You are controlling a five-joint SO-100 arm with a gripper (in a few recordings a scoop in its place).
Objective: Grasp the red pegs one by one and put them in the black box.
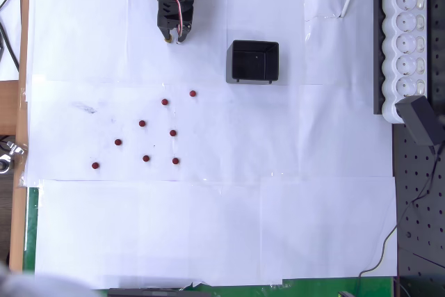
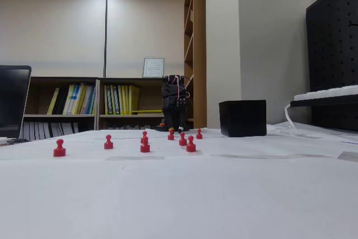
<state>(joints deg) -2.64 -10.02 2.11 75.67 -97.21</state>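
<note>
Several small red pegs (image 1: 172, 133) lie scattered on the white paper left of centre in the overhead view. In the fixed view these pegs (image 2: 145, 144) stand upright in a loose row. The black box (image 1: 230, 62) sits open-topped to the upper right of them, and nothing shows inside it. It appears as a dark cube (image 2: 242, 118) in the fixed view. My gripper (image 1: 174, 37) hangs at the top edge of the paper, left of the box and well behind the pegs. Its fingers point down, close together, holding nothing. It stands behind the pegs (image 2: 175, 122).
A white power strip (image 1: 407, 36) with a black adapter (image 1: 423, 120) lies along the right edge, beside a black pegboard. A white cable runs from the top toward the paper. The wooden table edge is at the left.
</note>
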